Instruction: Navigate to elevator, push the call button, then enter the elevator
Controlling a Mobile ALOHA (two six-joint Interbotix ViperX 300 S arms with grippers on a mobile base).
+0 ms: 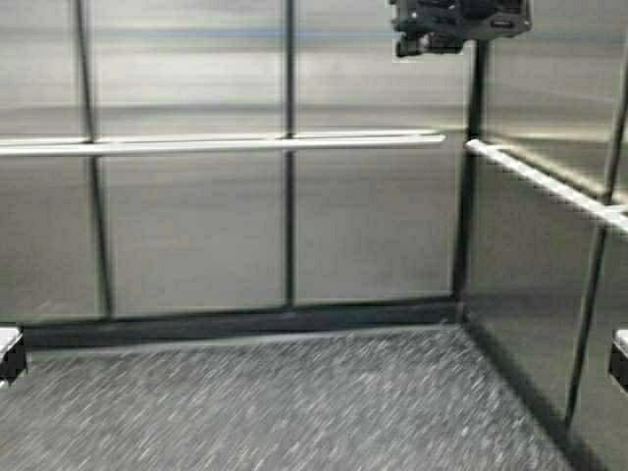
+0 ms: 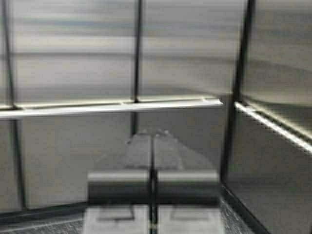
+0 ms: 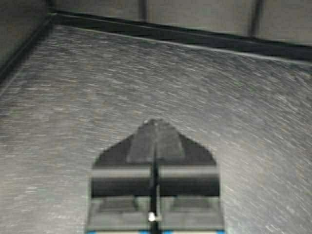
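I am inside the elevator (image 1: 196, 226), facing its brushed steel back panels. A horizontal handrail (image 1: 226, 144) runs across the back wall, and the left wrist view shows the handrail (image 2: 112, 106) as well. My left gripper (image 2: 152, 132) is shut and empty, held level and pointing at the back wall below the rail. The right gripper (image 3: 155, 122) is also shut and empty, aimed down at the speckled floor (image 3: 219, 97). The call button is out of view.
A second handrail (image 1: 549, 182) runs along the right side wall, which meets the back wall at a dark corner post (image 1: 469, 196). Speckled grey floor (image 1: 294, 402) lies ahead. A dark piece of robot hardware (image 1: 456, 25) hangs at the top of the high view.
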